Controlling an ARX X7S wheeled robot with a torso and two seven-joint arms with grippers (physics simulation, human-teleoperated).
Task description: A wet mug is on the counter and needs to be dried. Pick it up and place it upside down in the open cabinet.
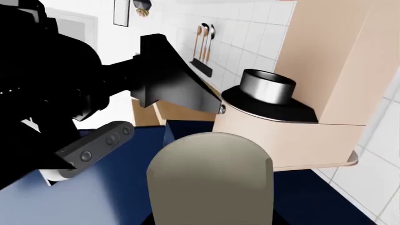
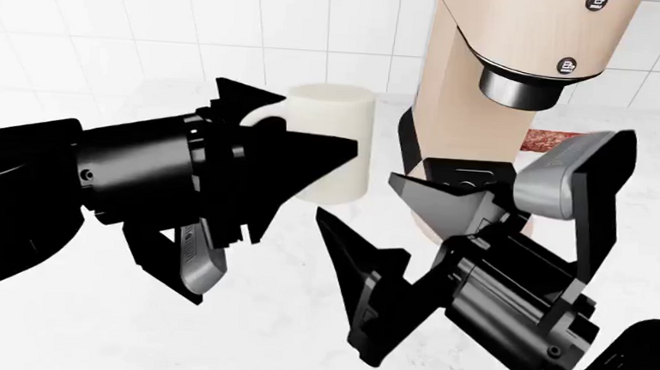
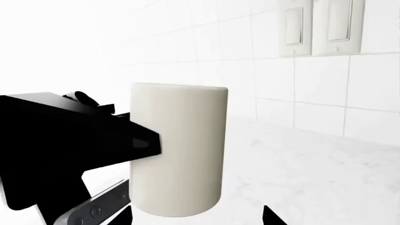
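The mug is held in the air by the left gripper, just beside the beige coffee machine (image 2: 511,41), on the left-arm side of it. Rim up or down: cannot tell from any view; right wrist view shows only a plain cylindrical side, base clear of the slab, no tilt. Handle loop partly visible in head view, poking out behind the left gripper (image 2: 308,162).

Step in hand, by judgement: moving the held mug. Pick done, mug lifted. Left gripper level with the mug, one finger across the front of the body, another at the handle side; jaws clamped on the mug. Left wrist view agrees: mug (image 1: 209,180) close under the camera, fingers around it, coffee machine (image 1: 325,70) right behind.

Right gripper (image 2: 418,242) low and in front of the machine, jaws wide apart, holding nothing, well short of the mug.

Next move likely: carry the held mug on towards the cabinet. Little room on the machine side, so watch the finger there and the overhanging spout (image 2: 525,85) during the carry. Glazed, wet, smooth wall: slip risk, so a squeeze across the full diameter looks safer than a pinch on the rim. Inversion needs a wrist roll once clear. Cabinet not in view; location unknown from here.
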